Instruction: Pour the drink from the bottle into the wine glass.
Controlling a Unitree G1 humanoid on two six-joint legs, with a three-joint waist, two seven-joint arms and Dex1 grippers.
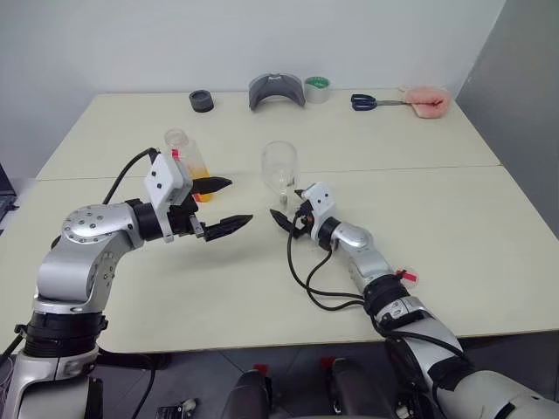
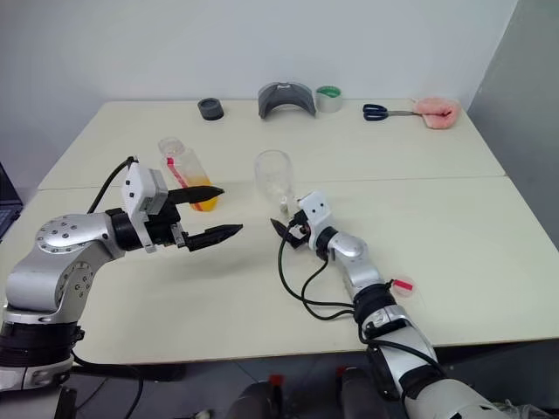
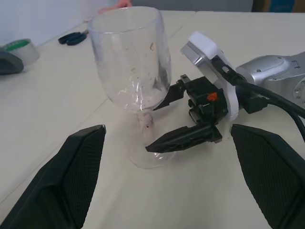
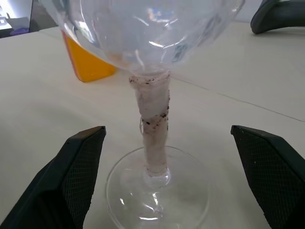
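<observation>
Clear wine glass (image 1: 279, 168) stands upright mid-table, empty, with the right gripper (image 1: 287, 215) at its 6 o'clock, fingers spread wide beside the stem, grasping nothing. At the glass's 9 o'clock the bottle (image 1: 188, 161) holds the orange drink (image 1: 201, 183); the left gripper (image 1: 225, 204) hovers unclenched beside it.

A: We see bright, even overhead light; soft, faint shadows on the worktop (image 1: 454, 227).
B: Agreed. We note small glints on the wine glass (image 4: 147, 43), its near bowl slightly soft.
</observation>
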